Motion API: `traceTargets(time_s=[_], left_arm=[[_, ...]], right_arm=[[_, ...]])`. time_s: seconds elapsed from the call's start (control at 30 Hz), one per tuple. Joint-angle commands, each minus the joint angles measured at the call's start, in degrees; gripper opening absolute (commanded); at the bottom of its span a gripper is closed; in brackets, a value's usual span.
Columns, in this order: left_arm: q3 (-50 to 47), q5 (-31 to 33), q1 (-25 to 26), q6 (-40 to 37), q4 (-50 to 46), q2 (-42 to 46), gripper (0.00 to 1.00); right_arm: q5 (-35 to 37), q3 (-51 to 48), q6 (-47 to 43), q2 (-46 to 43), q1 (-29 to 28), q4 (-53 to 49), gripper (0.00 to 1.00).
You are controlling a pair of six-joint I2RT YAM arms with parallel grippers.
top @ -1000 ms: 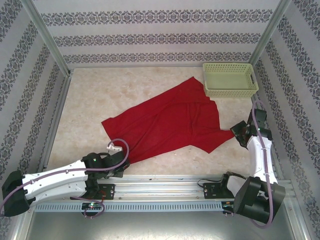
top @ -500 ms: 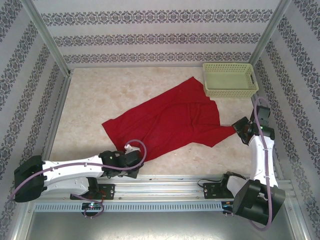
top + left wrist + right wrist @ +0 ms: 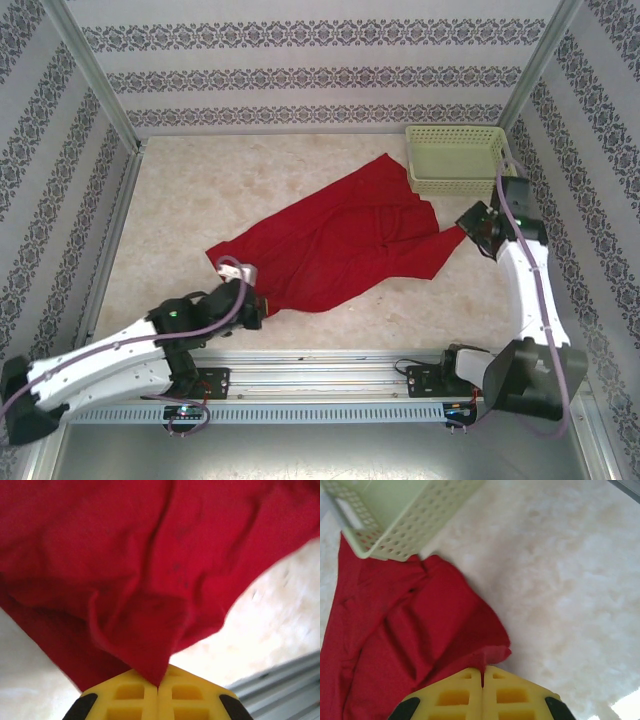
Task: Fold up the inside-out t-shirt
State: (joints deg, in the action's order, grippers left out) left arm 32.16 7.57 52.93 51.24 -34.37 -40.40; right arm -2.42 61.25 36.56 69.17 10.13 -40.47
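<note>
Cannot make out sleeves or neck trim on the red t-shirt [image 3: 340,245] from the top view. From the left wrist, cropped at 12, 9 and 2 o'clock, fold vanishing into the clamped left gripper [image 3: 158,692] at 6. From the right wrist, corner swallowed by the right gripper [image 3: 482,685] at 6, pale green lattice basket [image 3: 395,515] sliced off at 11.

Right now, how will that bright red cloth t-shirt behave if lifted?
Likely floppy: the bright red cloth t-shirt wrinkles and sags from the left gripper. Probably light: the right gripper holds it by one small corner. It may snag the nearby pale green plastic lattice basket.
</note>
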Motion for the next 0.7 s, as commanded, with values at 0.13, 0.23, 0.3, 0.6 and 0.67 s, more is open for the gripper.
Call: traceTargets(time_s=[0.13, 0.23, 0.3, 0.6, 0.67], left_arm=[[-2.74, -9.84, -18.18, 1.07, -0.05, 3.06, 0.0], [-3.39, -9.94, -22.16, 2.45, 1.02, 0.52, 0.0], [-4.07, -10.12, -25.47, 2.68, 2.26, -0.39, 0.0], [-8.32, -18.04, -38.88, 3.1, 13.11, -6.08, 0.0], [-7.59, -18.08, -39.59, 2.18, 13.43, -8.42, 0.0]], right_arm=[[9.75, 18.68, -3.06, 18.03, -10.3, -3.02, 0.0], [12.43, 28.89, -3.72, 26.99, -13.62, -5.42, 0.0], [13.92, 35.41, -3.88, 32.4, -15.36, -7.14, 0.0], [17.88, 63.22, -5.17, 53.64, -20.12, -16.34, 0.0], [17.94, 68.04, -5.52, 57.44, -20.58, -17.75, 0.0]])
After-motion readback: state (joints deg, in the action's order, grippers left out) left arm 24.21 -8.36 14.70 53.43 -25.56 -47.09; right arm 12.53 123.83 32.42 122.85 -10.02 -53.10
